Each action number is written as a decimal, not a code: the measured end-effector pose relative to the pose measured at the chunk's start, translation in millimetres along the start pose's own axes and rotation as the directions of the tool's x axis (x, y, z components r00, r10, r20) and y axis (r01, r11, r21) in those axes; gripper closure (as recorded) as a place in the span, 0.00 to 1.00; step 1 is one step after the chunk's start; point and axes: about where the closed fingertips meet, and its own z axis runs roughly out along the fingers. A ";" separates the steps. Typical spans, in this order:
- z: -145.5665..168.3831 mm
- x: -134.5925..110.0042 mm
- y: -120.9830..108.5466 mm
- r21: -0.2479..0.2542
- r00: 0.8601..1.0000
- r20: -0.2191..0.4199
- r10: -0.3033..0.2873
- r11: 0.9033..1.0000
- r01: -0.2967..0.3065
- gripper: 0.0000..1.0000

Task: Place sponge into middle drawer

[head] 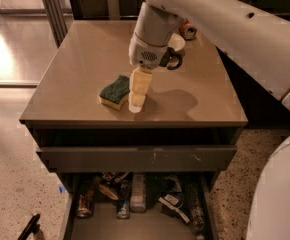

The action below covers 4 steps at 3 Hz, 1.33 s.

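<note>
The pincer [136,103], just beside the sponge [114,90], hides its right edge; the middle drawer [135,226] runs off-frame.

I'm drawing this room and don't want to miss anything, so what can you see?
sponge: one, yellow with green top, on the cabinet top
cabinet top: one, tan
bowl: one, white, at the back, partly behind the arm
can: one, reddish, behind the bowl
drawer front: one, grey, scratched, under the top
middle drawer: one, grey, open at the bottom
clutter: cans, bottles, wrappers, number unclear, in the middle drawer
arm: one, white, reaching in from the right
claw: one, cream, pointing down just right of the sponge
</note>
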 end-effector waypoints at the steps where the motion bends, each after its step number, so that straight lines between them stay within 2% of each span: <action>1: 1.6 -0.5 -0.3 -0.001 1.000 0.003 0.001 1.000 -0.001 0.00; 2: 33.1 -36.3 -15.7 -0.057 0.997 0.067 -0.029 0.998 0.033 0.00; 3: 33.2 -36.2 -15.7 -0.057 0.997 0.067 -0.029 0.998 0.032 0.00; 4: 49.0 -21.3 -19.9 -0.079 0.997 0.067 0.030 0.997 -0.025 0.00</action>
